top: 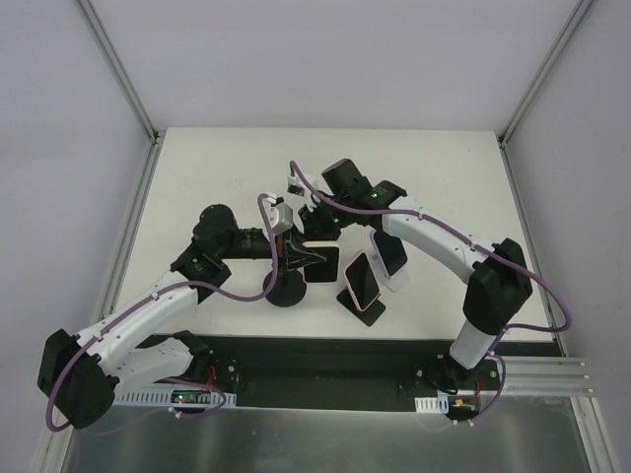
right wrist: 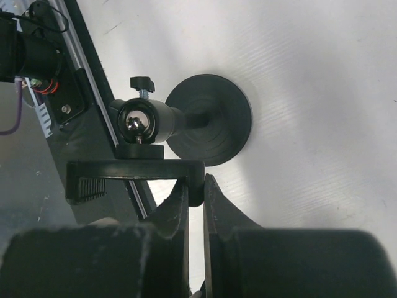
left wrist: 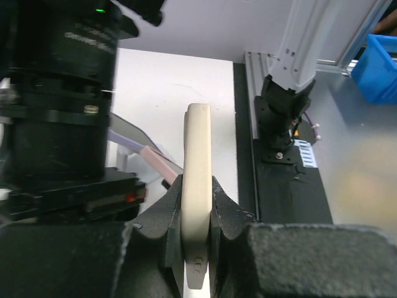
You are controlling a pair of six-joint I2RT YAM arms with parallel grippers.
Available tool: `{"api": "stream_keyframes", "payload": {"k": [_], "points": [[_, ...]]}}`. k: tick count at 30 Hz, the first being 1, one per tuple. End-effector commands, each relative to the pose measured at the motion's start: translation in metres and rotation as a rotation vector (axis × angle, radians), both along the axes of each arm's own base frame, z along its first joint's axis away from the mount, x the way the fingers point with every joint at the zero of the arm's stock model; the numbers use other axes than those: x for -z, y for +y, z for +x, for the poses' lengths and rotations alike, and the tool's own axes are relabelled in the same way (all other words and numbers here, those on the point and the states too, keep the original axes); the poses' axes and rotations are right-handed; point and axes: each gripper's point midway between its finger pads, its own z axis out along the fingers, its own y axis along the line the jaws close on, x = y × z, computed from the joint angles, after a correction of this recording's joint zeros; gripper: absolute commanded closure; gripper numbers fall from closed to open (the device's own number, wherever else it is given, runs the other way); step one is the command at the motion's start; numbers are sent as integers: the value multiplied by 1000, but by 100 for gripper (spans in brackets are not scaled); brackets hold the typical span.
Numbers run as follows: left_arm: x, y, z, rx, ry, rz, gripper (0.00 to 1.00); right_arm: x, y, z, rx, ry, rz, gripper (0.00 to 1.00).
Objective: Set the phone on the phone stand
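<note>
The left gripper (left wrist: 197, 188) pinches the phone (left wrist: 197, 146), a cream-edged slab held edge-on between its fingers and reaching out past the fingertips. The right gripper (right wrist: 196, 186) is pressed onto one end of the black cradle bar (right wrist: 133, 169) of the phone stand (right wrist: 162, 121). The stand's ball joint (right wrist: 135, 121) and round base (right wrist: 214, 118) lie just beyond its fingertips. From above, both grippers meet over the stand. I cannot tell whether the phone touches the cradle.

Left arm (top: 148, 313) and right arm (top: 439, 236) crowd the stand (top: 286, 293). A second stand (top: 369, 313) blocks its right; the far table (top: 217, 163) lies open
</note>
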Motion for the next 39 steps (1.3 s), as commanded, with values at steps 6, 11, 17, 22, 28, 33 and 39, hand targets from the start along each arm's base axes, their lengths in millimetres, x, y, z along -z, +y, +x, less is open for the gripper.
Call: {"api": "stream_keyframes", "payload": {"k": [6,11,17,22,28,33,39], "points": [[-46,15,38,-10,-215,-162,100,-39,17,-10,-102,-17,164,99],[-35,13,40,17,-140,-129,100,-43,18,-7,-97,-38,176,99],[-21,16,41,-12,-54,-58,100,-47,16,2,-66,-95,174,99],[-9,21,43,-70,-44,-43,100,-55,17,3,-81,-110,196,99],[-9,24,43,-61,-47,-50,100,-59,18,-8,-146,-90,231,99],[-12,17,43,43,22,-35,100,-60,17,-18,-206,-72,250,99],[-4,21,44,20,47,-35,100,-63,13,-28,-278,-88,288,99]]}}
